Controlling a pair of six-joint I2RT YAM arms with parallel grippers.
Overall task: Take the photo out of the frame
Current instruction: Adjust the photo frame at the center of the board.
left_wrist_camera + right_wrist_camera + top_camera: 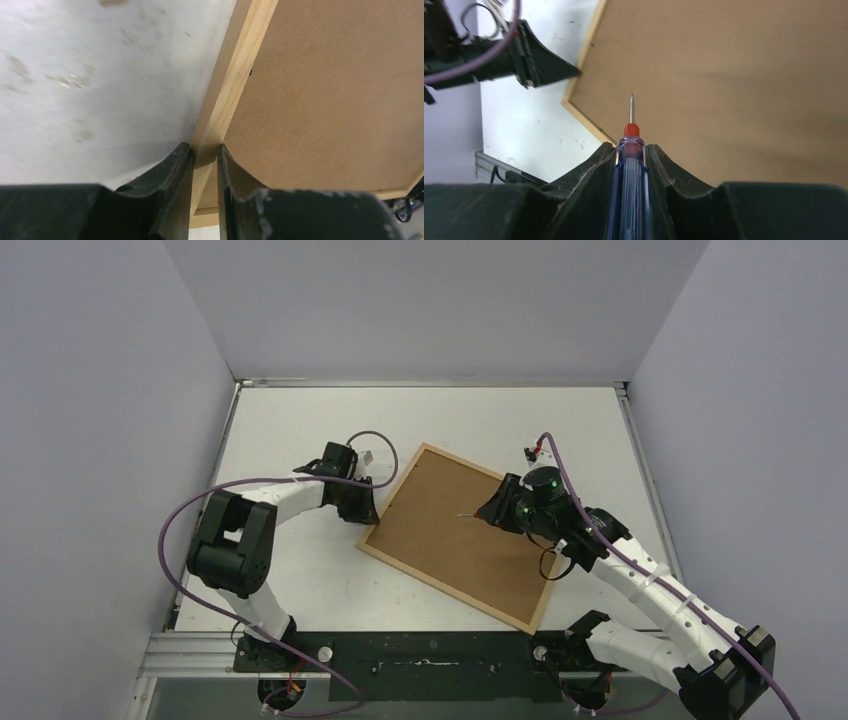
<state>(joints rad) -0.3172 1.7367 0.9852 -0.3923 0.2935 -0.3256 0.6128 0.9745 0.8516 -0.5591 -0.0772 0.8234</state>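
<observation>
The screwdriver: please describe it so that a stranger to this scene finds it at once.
On the white table lies the frame, brown backing panel upward. Over its right side the right gripper holds the screwdriver between its fingers. It alone has a clear blue handle, a red collar and a thin metal tip.
</observation>
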